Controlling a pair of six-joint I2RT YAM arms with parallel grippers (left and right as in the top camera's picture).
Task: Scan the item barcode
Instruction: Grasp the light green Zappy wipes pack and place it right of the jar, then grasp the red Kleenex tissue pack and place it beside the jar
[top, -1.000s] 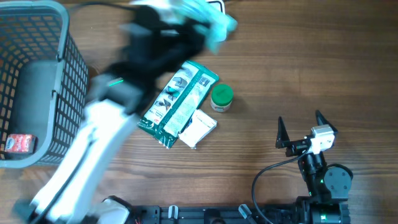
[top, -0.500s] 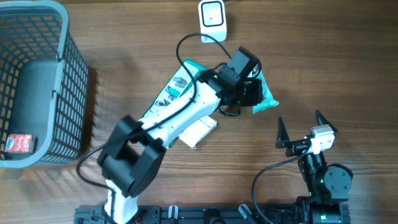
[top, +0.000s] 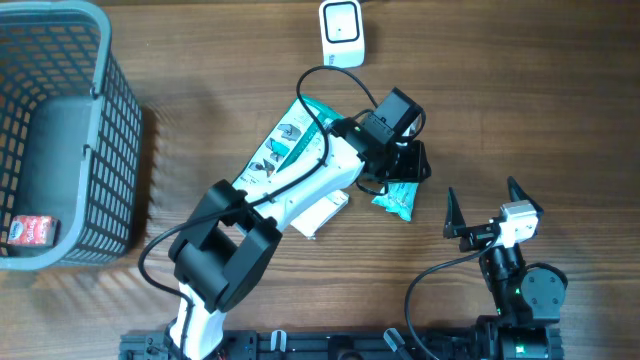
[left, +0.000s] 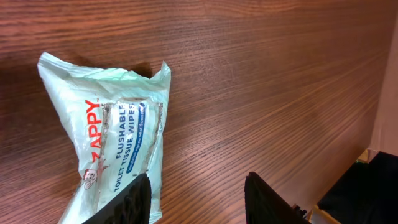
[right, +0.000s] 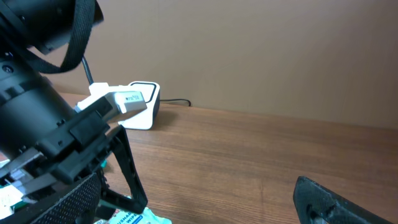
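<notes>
Left gripper: jaws parted, bare wood between them, holding nothing. Wipes pack lies flat on the table, label up, off to one side of the jaws with its near end tucked under one of them. I see no barcode on this face. Scanner sits well beyond the gripper, apart from the pack. Right gripper is spread wide and empty. Risk, as I judge it: closing from here catches only film edge, so the soft pack droops or slips and the code faces away from the scanner.

"ZAPPY FLUSHABLE TOILET TISSUE WIPES", packet
</notes>
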